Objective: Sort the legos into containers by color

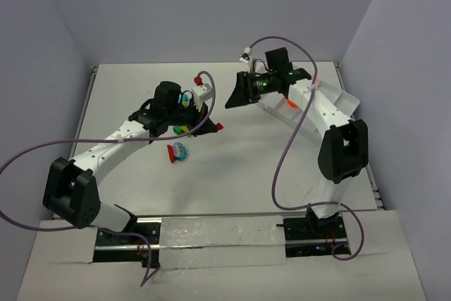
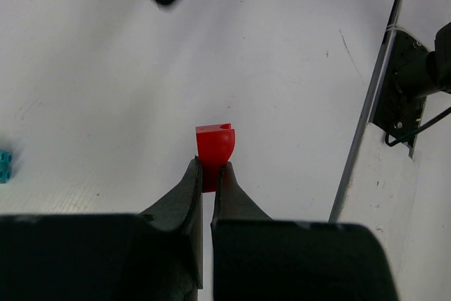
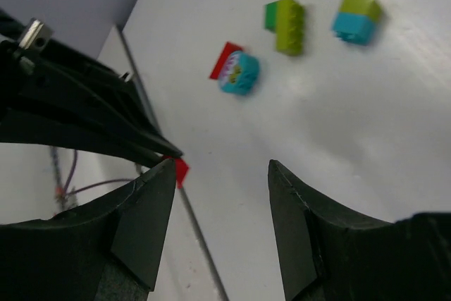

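My left gripper is shut on a small red brick and holds it above the table's middle. In the left wrist view the red brick sticks out between the closed fingertips. My right gripper is open and empty, hovering just behind and right of the left one. Its wrist view shows the same red brick by its left finger. Loose legos lie left of centre: a red and cyan pair, a green and yellow-green piece and a red one. The white tray is at the right, mostly hidden by the right arm.
An orange brick shows in the tray beside the right arm. A cyan brick lies at the left edge of the left wrist view. The right wrist view shows the red and cyan pair and two green and yellow-green pieces. Walls close in the table.
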Motion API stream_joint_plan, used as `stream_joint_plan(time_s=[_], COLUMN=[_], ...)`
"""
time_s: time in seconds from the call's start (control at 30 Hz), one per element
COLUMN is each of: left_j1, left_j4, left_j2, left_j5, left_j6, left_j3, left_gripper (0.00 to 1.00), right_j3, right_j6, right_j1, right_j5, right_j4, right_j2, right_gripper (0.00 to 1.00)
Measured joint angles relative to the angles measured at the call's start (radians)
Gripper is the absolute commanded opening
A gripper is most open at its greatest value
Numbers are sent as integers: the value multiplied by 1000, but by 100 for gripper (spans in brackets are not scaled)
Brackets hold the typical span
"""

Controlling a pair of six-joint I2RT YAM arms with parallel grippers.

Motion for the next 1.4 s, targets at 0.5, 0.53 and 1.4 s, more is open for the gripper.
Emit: stream_joint_plan(time_s=[0.5,0.53,1.4], left_j1=[1,1,-4], left_j4=[3,3,3], left_j2=[-9,-10,-18], left_j5=[-83,-88,-142], left_j6=[49,54,94], left_j3=[0,0,0], left_gripper=[0,0,0], right_j3=[-64,-64,-66], right_j6=[115,120,231], right_j1=[146,154,140], right_j5=[-65,-67,-141], right_j4=[20,23,70], right_j2=[24,31,83], right_gripper=[58,58,43])
